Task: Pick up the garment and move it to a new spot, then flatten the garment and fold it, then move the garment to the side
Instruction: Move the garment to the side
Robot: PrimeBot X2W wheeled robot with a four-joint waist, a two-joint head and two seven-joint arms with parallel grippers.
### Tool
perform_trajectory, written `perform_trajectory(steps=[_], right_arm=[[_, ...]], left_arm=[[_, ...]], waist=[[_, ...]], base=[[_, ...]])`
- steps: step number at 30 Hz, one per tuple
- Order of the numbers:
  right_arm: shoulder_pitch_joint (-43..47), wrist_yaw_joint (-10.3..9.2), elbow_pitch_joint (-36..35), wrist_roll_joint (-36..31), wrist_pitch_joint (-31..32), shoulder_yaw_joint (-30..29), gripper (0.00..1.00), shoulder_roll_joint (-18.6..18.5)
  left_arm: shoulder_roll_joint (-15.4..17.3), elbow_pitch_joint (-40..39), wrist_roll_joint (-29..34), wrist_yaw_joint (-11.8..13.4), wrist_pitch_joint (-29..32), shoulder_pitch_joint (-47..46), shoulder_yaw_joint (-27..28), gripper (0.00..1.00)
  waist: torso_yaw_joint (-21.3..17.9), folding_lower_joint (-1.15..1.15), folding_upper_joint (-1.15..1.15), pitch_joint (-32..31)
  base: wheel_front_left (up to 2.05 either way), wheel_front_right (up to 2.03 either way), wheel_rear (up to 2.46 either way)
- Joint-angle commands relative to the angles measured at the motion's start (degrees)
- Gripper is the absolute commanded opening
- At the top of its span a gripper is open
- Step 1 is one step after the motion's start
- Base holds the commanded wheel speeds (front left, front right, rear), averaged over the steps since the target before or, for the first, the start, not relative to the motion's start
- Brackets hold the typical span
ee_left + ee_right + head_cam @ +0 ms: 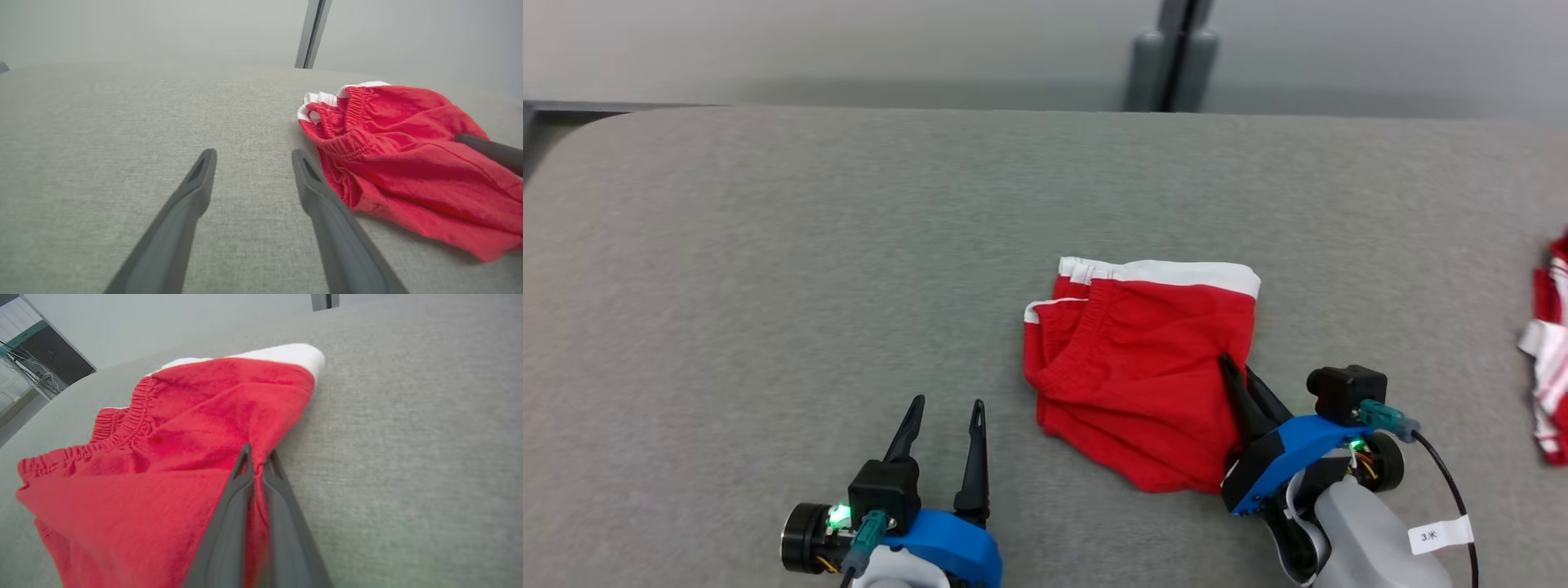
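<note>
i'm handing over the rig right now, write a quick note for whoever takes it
Right gripper: shut on the right edge of the red shorts, with cloth pinched between its fingers.
Left gripper: open and empty, over the grey table just left of the shorts.
The shorts lie near the middle of the table and look folded over, with the elastic waistband doubled on the left side and white trim along the far edge.
A red and white striped cloth lies at the table's far right.
Done, apparently: placing, flattening, folding.
Left: move the shorts to the side and release them.
</note>
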Motion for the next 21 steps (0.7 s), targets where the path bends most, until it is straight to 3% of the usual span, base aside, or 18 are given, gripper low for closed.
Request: perform_trajectory(steps=[1, 7, 11, 16, 21], right_arm=[[0.8, -0.01, -0.9, 0.5, 0.0, 1.0, 0.00, -0.4], [1.2, -0.01, -1.8, 2.5, 0.0, 4.7, 0.00, -0.4], [0.8, 0.00, -2.0, 3.6, 0.0, 6.5, 0.00, -0.3], [-0.1, 0.00, -1.8, 3.0, 0.0, 7.6, 0.00, -0.4], [-4.1, 0.00, -1.8, 0.4, 0.0, 7.9, 0.00, -3.2]], left_arm=[[-0.1, 0.5, -0.1, -0.3, -0.1, -1.0, -0.4, 1.00], [0.0, 2.0, -0.1, -0.7, -0.1, -2.4, -0.3, 1.00], [0.0, 3.1, 0.0, -1.0, -0.1, -3.7, -0.4, 1.00], [0.0, 4.0, -0.4, -1.5, -0.1, -5.1, -1.2, 1.00], [0.1, 5.6, -0.6, -1.8, -0.1, -6.3, -2.4, 1.00]], waist=[[-7.3, 0.00, 0.00, -3.4], [-20.2, 0.00, 0.00, -3.0], [-26.9, 0.00, 0.00, -2.2], [-31.2, 0.00, 0.00, -0.7], [-30.9, 0.00, 0.00, 1.2]], base=[[0.00, 0.00, 0.00], [0.00, 0.00, 0.00], [0.00, 0.00, 0.00], [0.00, 0.00, 0.00], [0.00, 0.00, 0.00]])
